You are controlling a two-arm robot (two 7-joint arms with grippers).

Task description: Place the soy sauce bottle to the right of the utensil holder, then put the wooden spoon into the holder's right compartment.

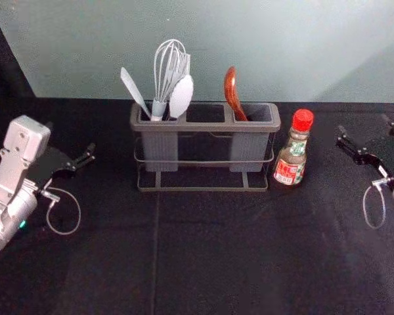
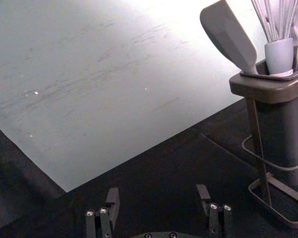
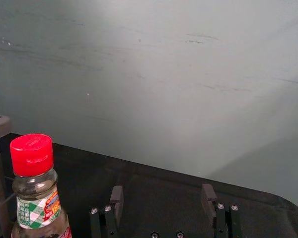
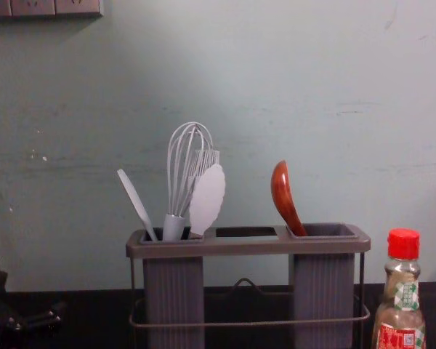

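Since the bottle [image 1: 293, 157] and spoon [image 1: 231, 90] look placed, my left gripper [image 2: 158, 191], left of the holder [image 1: 206, 126], and right gripper [image 3: 162, 189], at right, jaws wide, need only withdraw.

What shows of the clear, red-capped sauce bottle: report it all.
The clear, glassy sauce bottle stands upright on the black cloth, just right of the grey utensil holder, a narrow gap between. Its red cap is on. A green-checked label sits above a red and white one on the wider body. Something brownish shows through. No gripper holds it.
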